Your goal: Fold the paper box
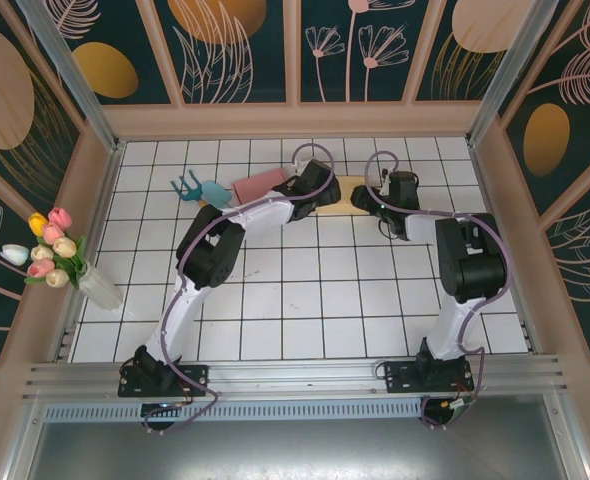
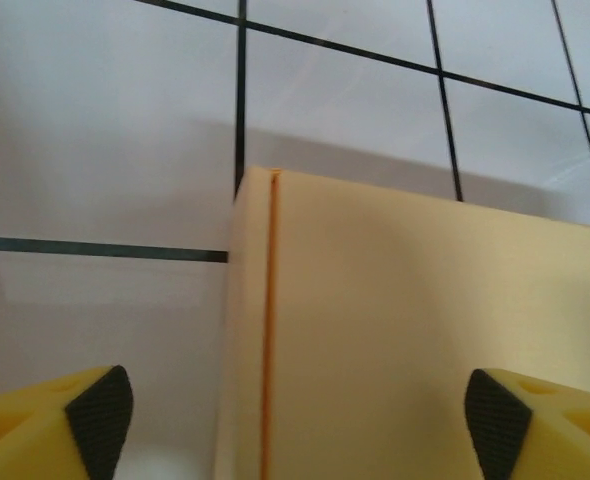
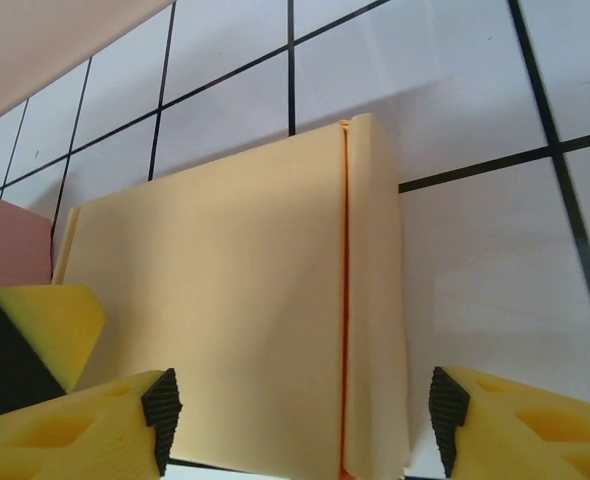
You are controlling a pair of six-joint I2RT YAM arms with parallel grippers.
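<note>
Left gripper (image 2: 297, 425) and right gripper (image 3: 303, 415) both spread open, holding nothing, above opposite ends of the folded-up pale yellow paper box (image 1: 347, 193), lying far centre on the tabletop (image 1: 305, 300). It looks light, thin and easily creased; likely best pinched at the narrow end flap (image 3: 375, 300)

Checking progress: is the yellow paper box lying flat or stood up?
Stood up. The paper box rests low on the tiled table, creased near each end, its walls raised.
</note>
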